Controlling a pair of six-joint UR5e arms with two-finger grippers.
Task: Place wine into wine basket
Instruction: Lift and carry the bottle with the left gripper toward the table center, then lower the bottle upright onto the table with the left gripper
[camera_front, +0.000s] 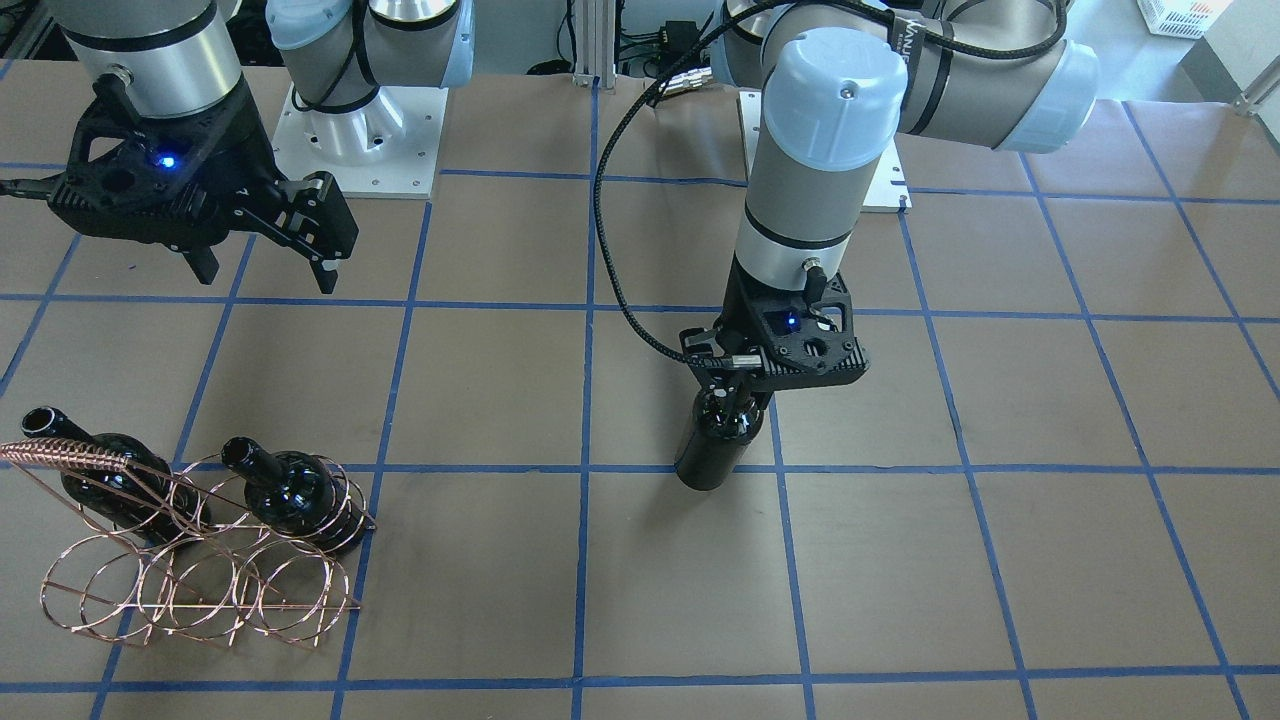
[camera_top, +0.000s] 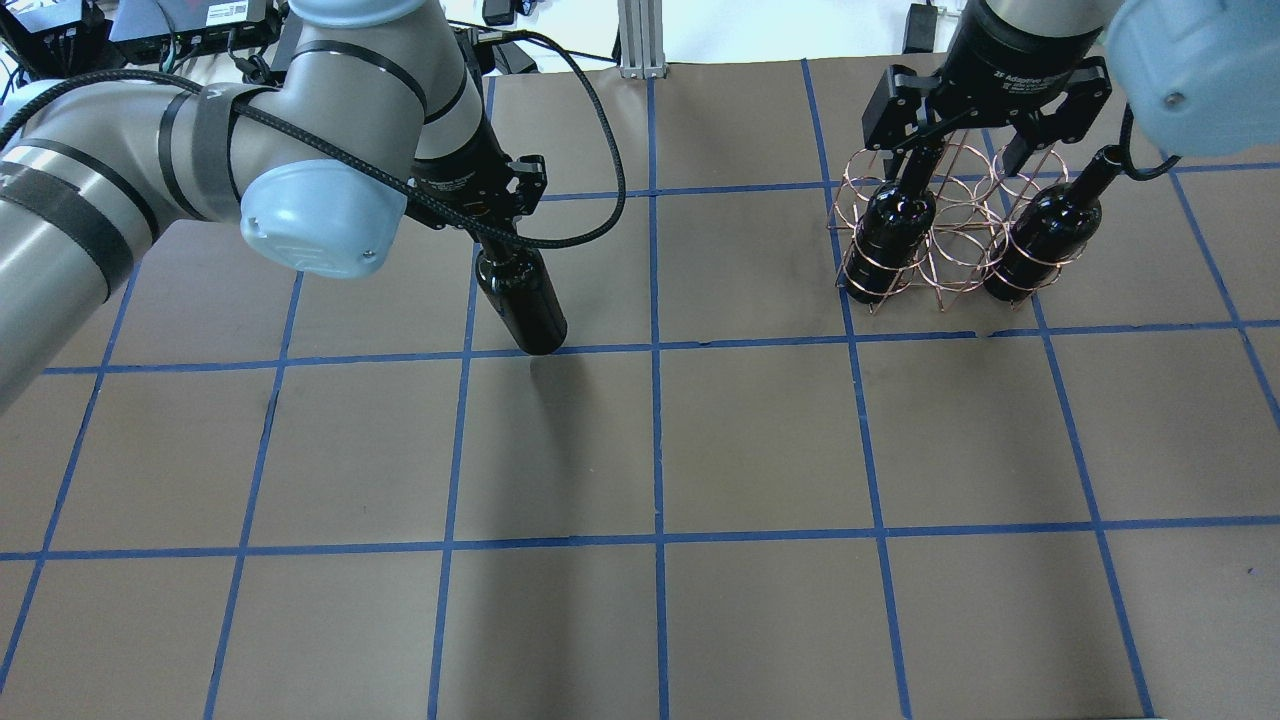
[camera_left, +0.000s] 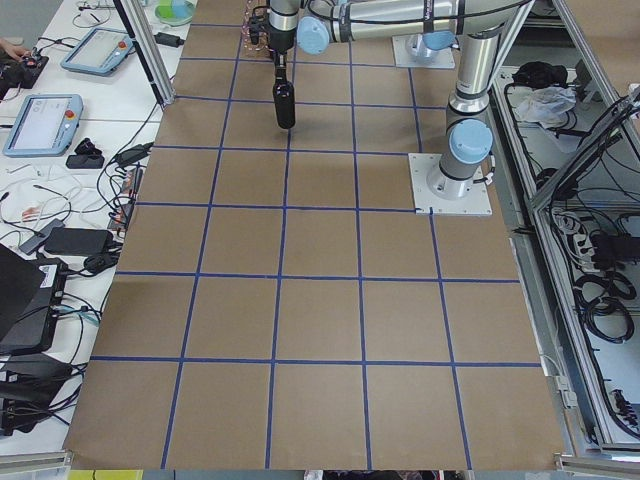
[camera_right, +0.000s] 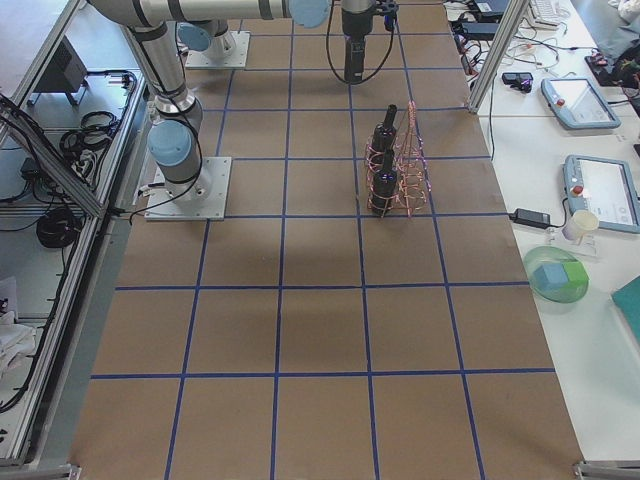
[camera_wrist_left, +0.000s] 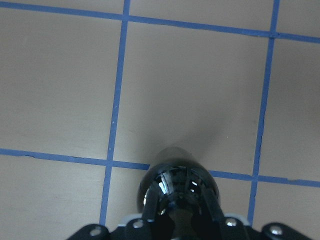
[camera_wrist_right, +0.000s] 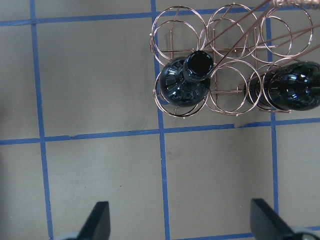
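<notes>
Over on the robot's left side of the table (camera_top: 760, 440), which was brown paper with a blue tape grid, the left gripper (camera_top: 497, 238) was pointing straight down and clenched around the neck of the wine (camera_top: 527, 305). That bottle was glossy black with no label. It hung upright under the claw, right by a crossing of two tape lines. Honestly, from where I stood I couldn't tell if the base was sitting on the paper or a hair above it. A black braided cable (camera_top: 600, 150) looped off that arm's wrist and swung out beside it.

Further right, well apart from that bottle, sat the wine basket (camera_front: 200, 595), a copper wire thing made of round loops in two rows of three. Its long coiled handle (camera_front: 70, 455) stuck out at the top. Two more black bottles were already in it: one bottle (camera_top: 890, 235) in an end loop and the other bottle (camera_top: 1045, 240) in the opposite end loop of the same row, with one loop between them. Both stood neck up, mouths open.

The right gripper (camera_top: 962, 160) hung above the table on the robot's side of the basket, fingers spread wide and gripping nothing, clear of the bottles and the wire.
</notes>
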